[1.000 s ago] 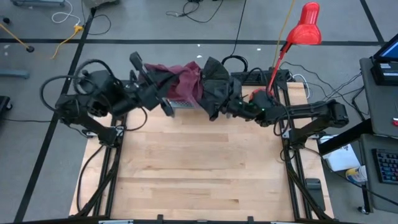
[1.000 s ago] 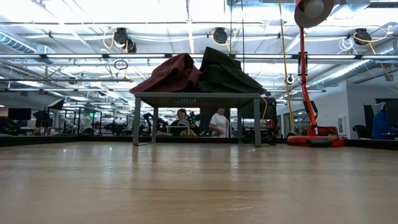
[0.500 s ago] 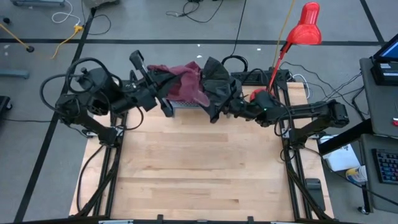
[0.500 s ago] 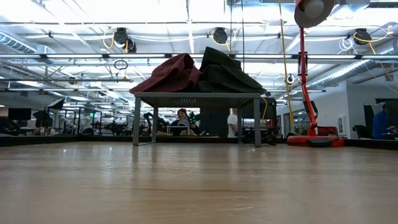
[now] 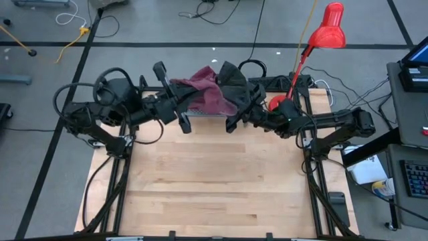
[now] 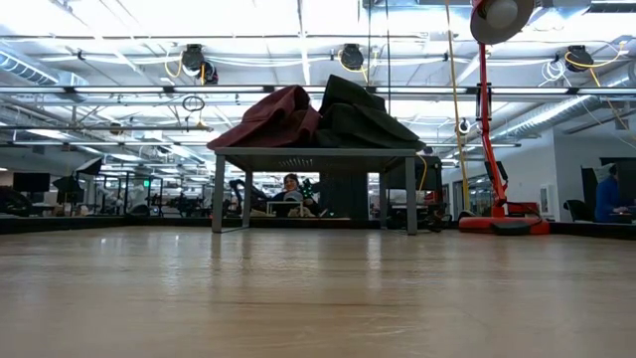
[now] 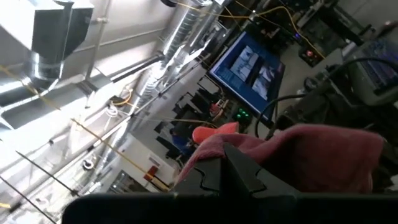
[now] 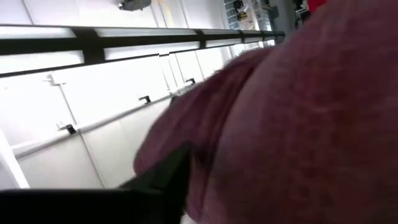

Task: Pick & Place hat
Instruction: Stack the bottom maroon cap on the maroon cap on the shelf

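Two hats lie heaped side by side on a small grey stand [image 6: 313, 154] at the table's far edge: a maroon hat [image 5: 204, 94] [image 6: 273, 117] and a dark hat [image 5: 235, 84] [image 6: 363, 111]. My left gripper [image 5: 179, 107] reaches in from the left and holds another maroon hat in the air, well above the stand. My right gripper [image 5: 242, 115] comes from the right, high above the stand, closing on the held maroon hat. The held maroon hat [image 7: 311, 155] sits in the gripper's shut fingers in the left wrist view. Maroon cloth [image 8: 298, 112] fills the right wrist view. Neither gripper shows in the low view.
A red desk lamp [image 5: 326, 30] leans over the far right corner, its base [image 5: 277, 102] beside my right arm. The wooden table top [image 5: 214, 174] stretches toward the near edge. People [image 6: 290, 185] sit in the room beyond the stand.
My left arm has swung toward the table's right, carrying the maroon hat it holds toward my right gripper. In the low view both hats keep their shape on the stand.
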Motion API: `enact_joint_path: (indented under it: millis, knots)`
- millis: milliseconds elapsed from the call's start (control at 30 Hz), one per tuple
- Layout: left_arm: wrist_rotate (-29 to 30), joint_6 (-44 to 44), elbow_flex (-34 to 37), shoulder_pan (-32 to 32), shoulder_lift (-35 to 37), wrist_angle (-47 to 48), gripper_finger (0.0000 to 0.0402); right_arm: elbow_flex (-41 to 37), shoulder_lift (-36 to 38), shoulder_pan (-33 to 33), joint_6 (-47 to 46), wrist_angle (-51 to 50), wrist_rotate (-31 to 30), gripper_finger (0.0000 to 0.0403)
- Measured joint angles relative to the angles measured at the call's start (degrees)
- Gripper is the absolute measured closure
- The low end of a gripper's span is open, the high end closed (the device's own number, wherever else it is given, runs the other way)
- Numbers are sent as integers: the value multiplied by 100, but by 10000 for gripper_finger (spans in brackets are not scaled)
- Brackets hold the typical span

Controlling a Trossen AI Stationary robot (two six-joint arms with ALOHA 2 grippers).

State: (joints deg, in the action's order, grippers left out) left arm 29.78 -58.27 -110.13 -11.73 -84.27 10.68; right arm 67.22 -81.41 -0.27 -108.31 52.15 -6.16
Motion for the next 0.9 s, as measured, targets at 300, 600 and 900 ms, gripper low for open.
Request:
enact_joint_path:
  millis: [300,600,900]
  knots:
    - [1,1965,0,-43,86,528,364,0,0,-45,251,259,30,389]
    - [-178,5523,2,-270,240,2585,282,0,586,-857,285,-121,1370,397]
    - [-2242,7599,2,-396,400,3146,220,0,1224,-2261,1309,-1065,4759,399]
